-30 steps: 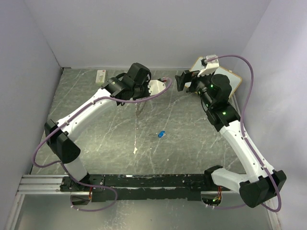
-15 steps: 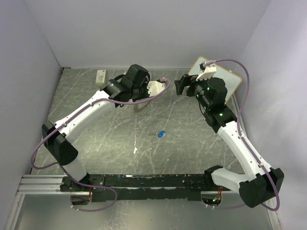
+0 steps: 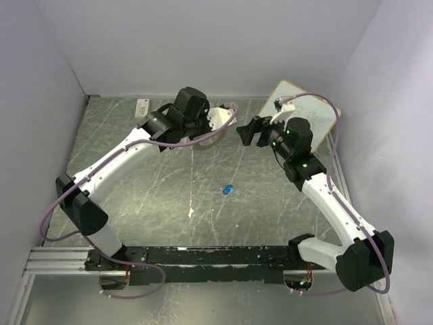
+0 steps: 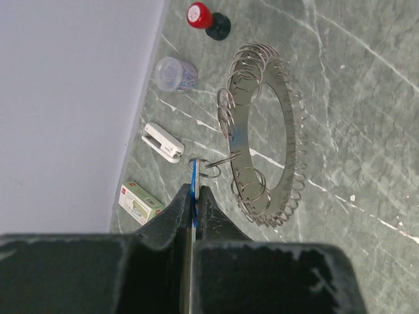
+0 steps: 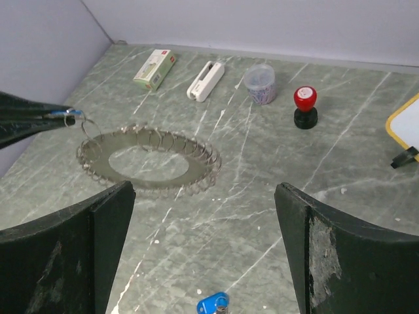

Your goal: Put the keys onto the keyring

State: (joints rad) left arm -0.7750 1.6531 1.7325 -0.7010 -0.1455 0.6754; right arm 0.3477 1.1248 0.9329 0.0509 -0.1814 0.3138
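Blue key (image 4: 194, 178), clamped in the left gripper's (image 4: 194, 196) closed jaws, hangs at the keyring's (image 4: 241, 131) fringe. Threading it squarely, without twisting, seems vital. The right gripper's (image 5: 204, 203) jaws gape open.

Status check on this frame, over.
Left fingers shut on blue key, at rim of keyring. Right fingers open, hovering. Second blue key loose on table. Nothing blocking.

A row of small things lies along the top of the grey-green marbled surface (image 5: 262, 183) in the right wrist view. A green-and-white box (image 5: 154, 69) is at upper left, with a white stapler (image 5: 205, 80) just right of it. A clear cup (image 5: 259, 84) of coloured clips sits near top centre, a red-topped stamp (image 5: 305, 108) on a black base lies further right, and a yellow-rimmed white board (image 5: 409, 125) pokes in at the right edge.
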